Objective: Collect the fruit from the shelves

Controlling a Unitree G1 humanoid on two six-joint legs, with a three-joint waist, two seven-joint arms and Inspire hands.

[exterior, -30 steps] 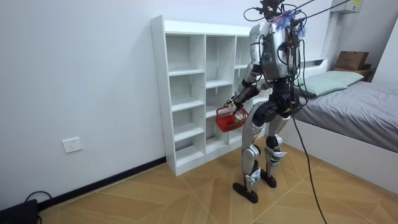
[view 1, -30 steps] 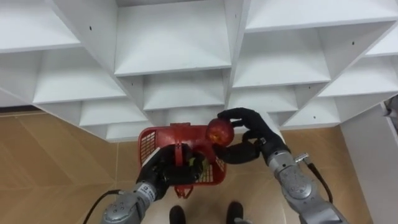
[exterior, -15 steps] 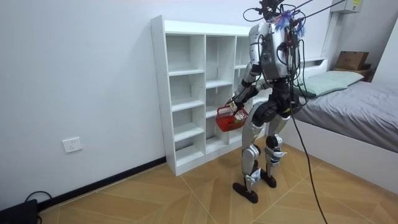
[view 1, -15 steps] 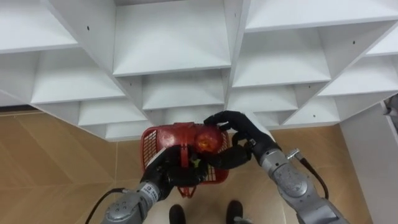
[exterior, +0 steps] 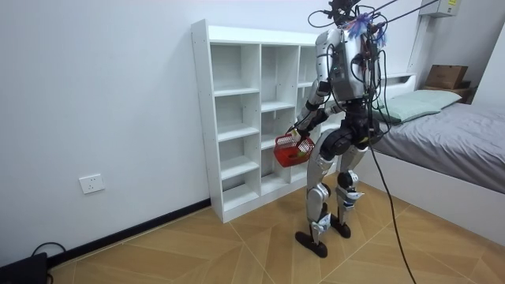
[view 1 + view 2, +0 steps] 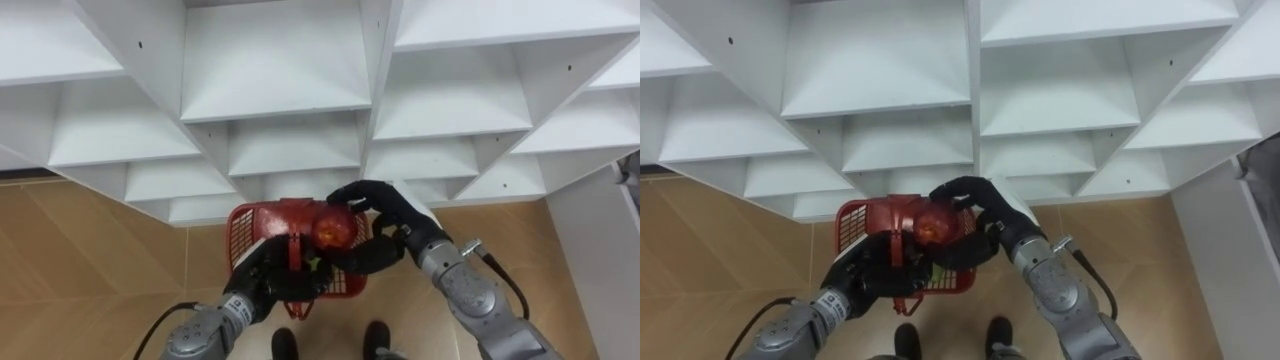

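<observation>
- A red apple (image 6: 334,230) is grasped in the right hand (image 6: 400,222). The fingers are curled over its far side and the thumb is closed under its near side.
- The apple is held over the right part of the opening of a red basket (image 6: 243,232), about level with the rim. Whether it has passed below the rim cannot be told.
- The basket's handle (image 6: 295,248) is clenched by the left hand (image 6: 266,278), which is seen at the basket's near side; the fingers are wrapped round the handle.
- The two hands are close together, the right hand just right of the left, with the apple between the right hand's palm and the handle.
- The basket is carried in the air before a white shelf unit (image 6: 275,70), above the wooden floor (image 6: 90,260).
- In the room view the robot is seen standing on both feet close before the shelf unit, and the basket (image 5: 293,149) is held out between its body and the shelves.
- A bed (image 5: 450,150) is seen at the room view's right, behind the robot.
</observation>
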